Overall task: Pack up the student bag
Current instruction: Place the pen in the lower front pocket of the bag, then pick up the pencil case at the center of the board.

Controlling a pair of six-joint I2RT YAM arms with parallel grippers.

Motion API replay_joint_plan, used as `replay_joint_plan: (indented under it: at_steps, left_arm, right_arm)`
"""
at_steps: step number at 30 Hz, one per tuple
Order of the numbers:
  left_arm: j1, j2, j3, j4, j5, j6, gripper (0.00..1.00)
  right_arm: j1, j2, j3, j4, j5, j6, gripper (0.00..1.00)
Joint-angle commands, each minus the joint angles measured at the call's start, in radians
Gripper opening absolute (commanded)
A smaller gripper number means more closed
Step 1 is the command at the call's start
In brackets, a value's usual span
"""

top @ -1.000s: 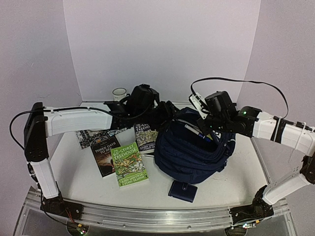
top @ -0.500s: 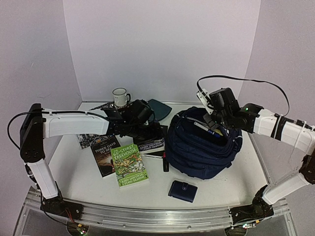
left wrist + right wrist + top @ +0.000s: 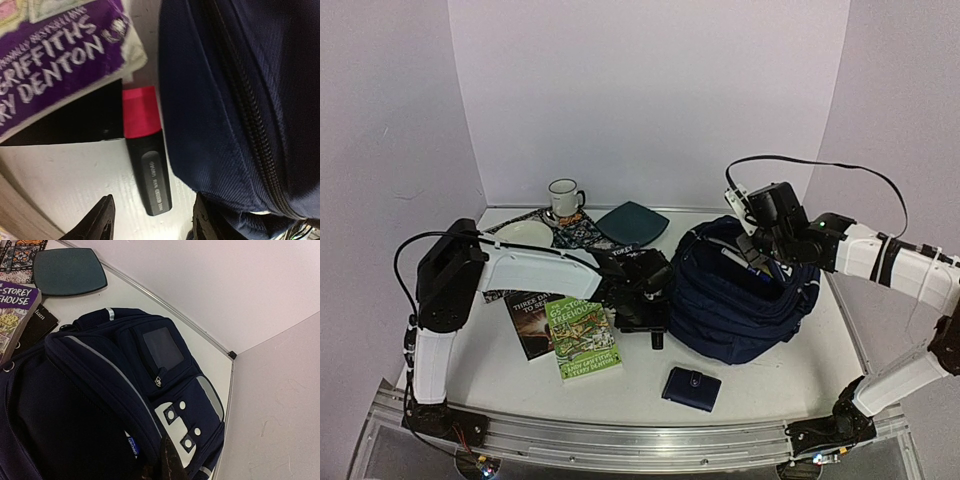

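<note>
The student bag (image 3: 735, 305) is a large navy backpack lying at centre right, its top opening held up. My right gripper (image 3: 757, 258) is shut on the rim of that opening; in the right wrist view one finger (image 3: 170, 460) presses the bag's edge (image 3: 100, 405). My left gripper (image 3: 653, 316) is open, low over the table beside the bag's left side. In the left wrist view its fingertips (image 3: 102, 220) straddle the end of a black marker with a pink cap (image 3: 147, 165) that lies against the bag (image 3: 240, 100).
A purple book (image 3: 55, 55) lies next to the marker. A green book (image 3: 582, 337) and a dark book (image 3: 530, 320) lie front left, a navy wallet (image 3: 691, 387) in front. A mug (image 3: 562, 197), cream plate (image 3: 523, 234) and teal plate (image 3: 632, 222) stand at the back.
My left arm has come away from the bag's back left and down to the marker beside the bag. The bag has settled to the right, still held by my right gripper.
</note>
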Motion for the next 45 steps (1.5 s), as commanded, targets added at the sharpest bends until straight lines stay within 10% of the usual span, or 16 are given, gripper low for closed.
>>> replay_joint_plan:
  at_steps: [1, 22, 38, 45]
  left_arm:
    - [-0.01, 0.061, 0.081, -0.036, -0.021, 0.014, 0.54]
    - [-0.044, 0.089, 0.046, -0.275, -0.174, 0.005, 0.25]
    - [-0.008, 0.183, 0.192, -0.308, -0.14, 0.101, 0.38]
    - [-0.002, 0.197, 0.23, -0.31, -0.119, 0.12, 0.23]
  right_arm:
    - [-0.006, -0.052, 0.004, 0.062, -0.002, 0.057, 0.0]
    - [-0.005, -0.052, 0.005, 0.065, -0.05, 0.076, 0.0]
    - [-0.005, -0.055, 0.013, 0.056, -0.098, 0.103, 0.0]
    - [-0.005, -0.055, 0.025, 0.056, -0.12, 0.092, 0.0]
